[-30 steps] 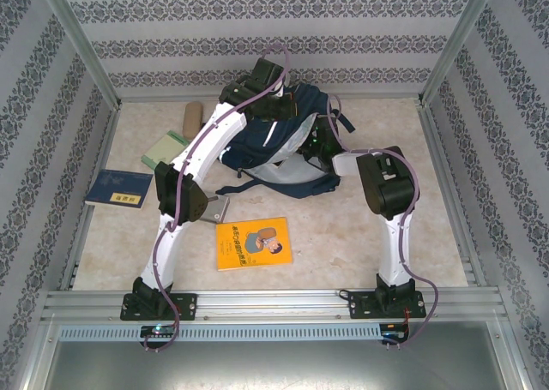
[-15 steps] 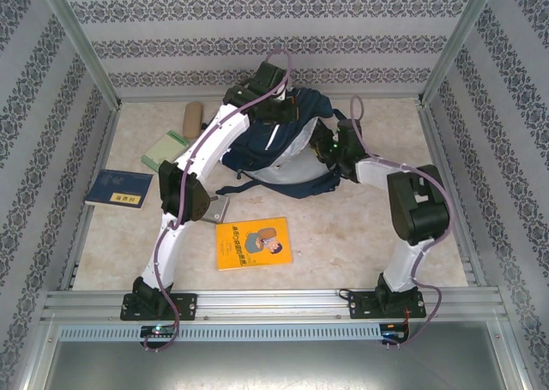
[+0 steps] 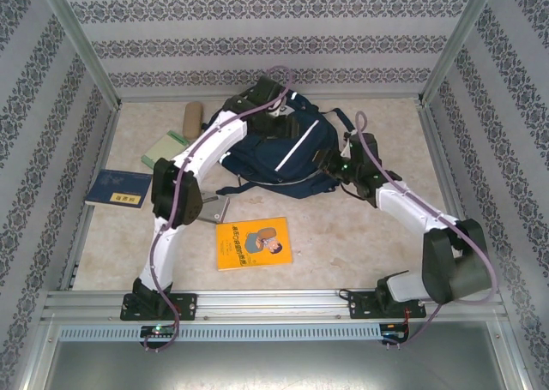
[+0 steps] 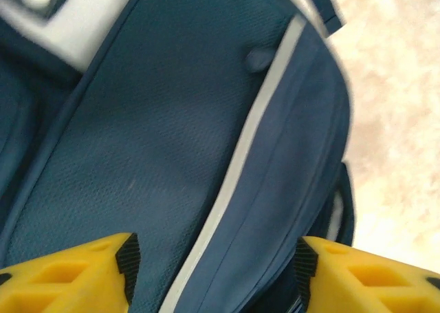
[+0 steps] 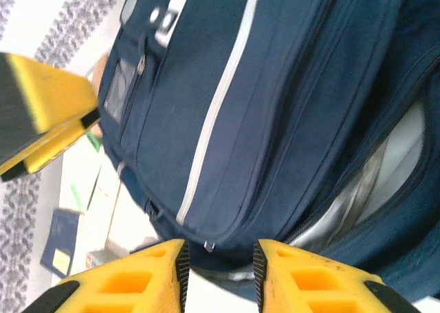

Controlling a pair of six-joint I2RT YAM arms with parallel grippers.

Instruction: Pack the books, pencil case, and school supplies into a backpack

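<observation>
**Backpack on the surface, both arms at it, books waiting outside.**
You see the backpack (image 3: 283,146) lying at the far middle of the surface (image 3: 343,244), stripe up. Your left fingers (image 4: 69,272) stand wide above its front panel, gripping nothing. Your right fingers (image 5: 309,278) stand narrow at its near-right edge with nothing seen between them, beside the pale-lined gap, probably placed to work the mouth open. The orange-yellow book (image 3: 253,243) and navy book (image 3: 118,189) lie apart from it, unpacked.
</observation>
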